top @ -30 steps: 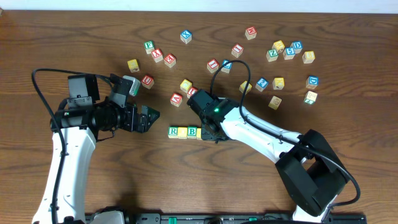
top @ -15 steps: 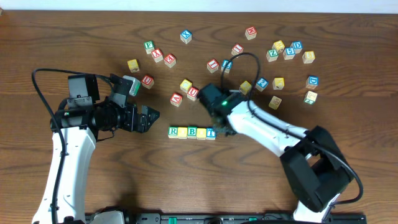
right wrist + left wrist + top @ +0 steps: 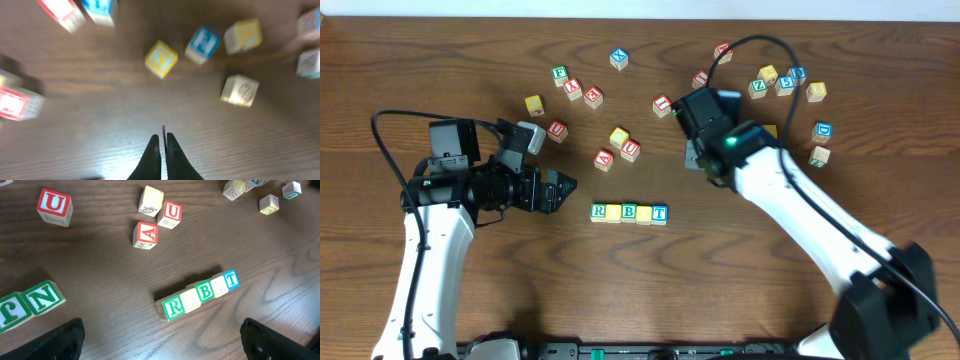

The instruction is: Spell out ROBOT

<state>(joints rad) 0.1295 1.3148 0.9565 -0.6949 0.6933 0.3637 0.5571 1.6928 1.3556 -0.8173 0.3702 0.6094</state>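
Five letter cubes sit in one straight row near the ctr of the table (image 3: 440,60): green R (image 3: 598,211), first yellow cube (image 3: 614,212), green B (image 3: 629,211), second yellow cube (image 3: 644,213), blue T (image 3: 659,212). Neighbours touch side to side, w/ the R at the left end in the overhead view.

The left gripper (image 3: 562,190) stands just left of the row, jaws spread wide and holding nothing, apart from the R w/ bare wood btwn them. A green N cube (image 3: 47,296) lies beside its one finger in the left wrist view.

The right gripper (image 3: 163,137) is up and to the right of the row, jaws pressed together w/ nothing btwn them. It has bare wood around its tips. Ahead of it lie a yellow cube (image 3: 161,59), a blue cube (image 3: 204,44) and a pale cube (image 3: 240,90), letters too blurred to read.

A red A cube (image 3: 604,158) and a red U cube (image 3: 631,150) are the loose cubes nearest the row, on its far side and apart from it. Other cubes scatter in a band btwn there and the table's far edge, thickest at upper right. The near side of the row is open wood, as is the stretch right of the T.
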